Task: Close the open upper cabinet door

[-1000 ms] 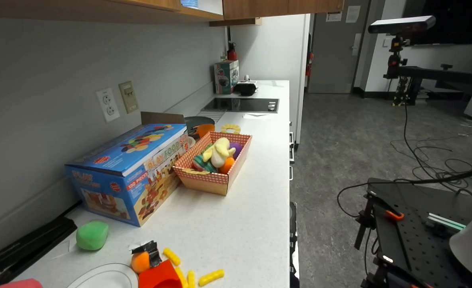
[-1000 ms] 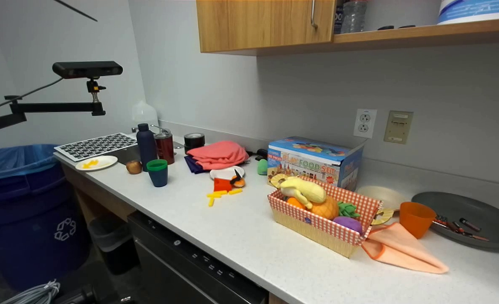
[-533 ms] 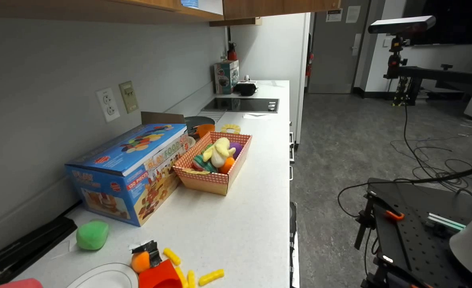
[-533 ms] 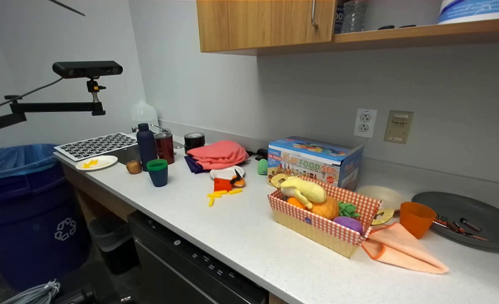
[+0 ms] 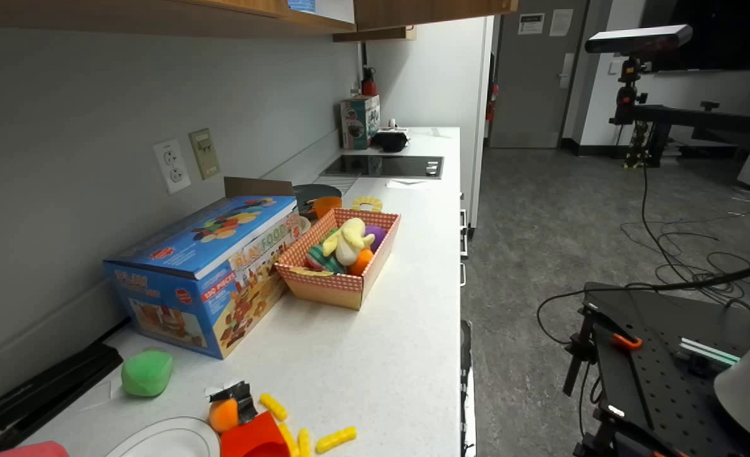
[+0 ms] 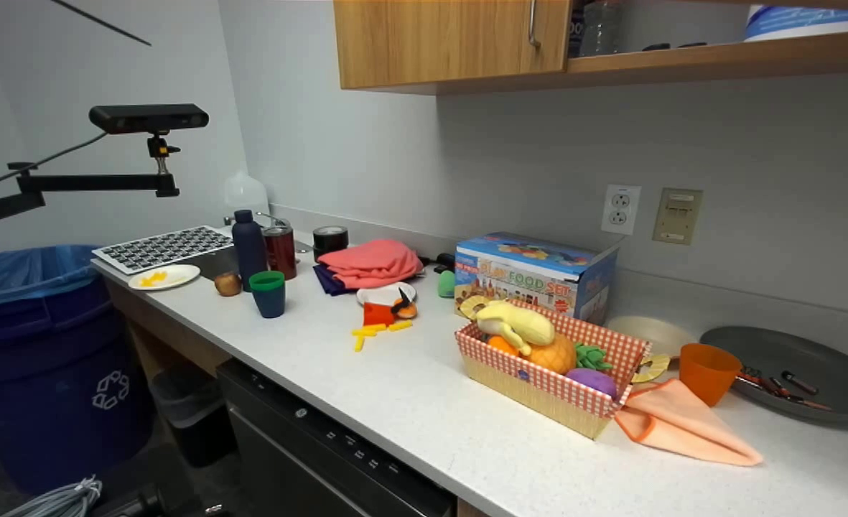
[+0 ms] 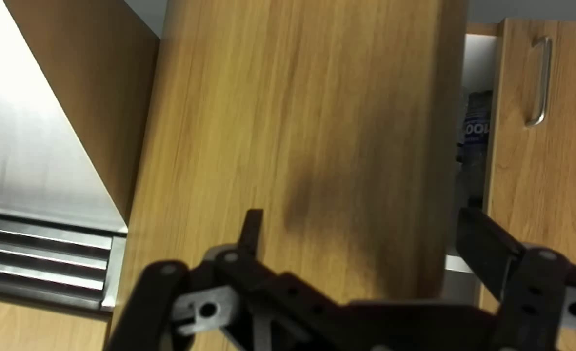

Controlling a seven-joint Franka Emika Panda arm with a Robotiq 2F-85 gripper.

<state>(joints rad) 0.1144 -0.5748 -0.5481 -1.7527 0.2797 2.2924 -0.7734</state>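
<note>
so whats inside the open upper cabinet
On its shelf sit a clear container, a dark container, a blue-and-white tub and two small black items. In the wrist view the open door hides most of the interior.

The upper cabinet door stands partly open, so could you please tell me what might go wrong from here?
The gripper is open, and in the wrist view one finger shows past the edge of the upper cabinet door; that finger could get pinched as the door shuts. The white-and-blue container on the shelf might block closing if it protrudes, which I cannot judge.
</note>
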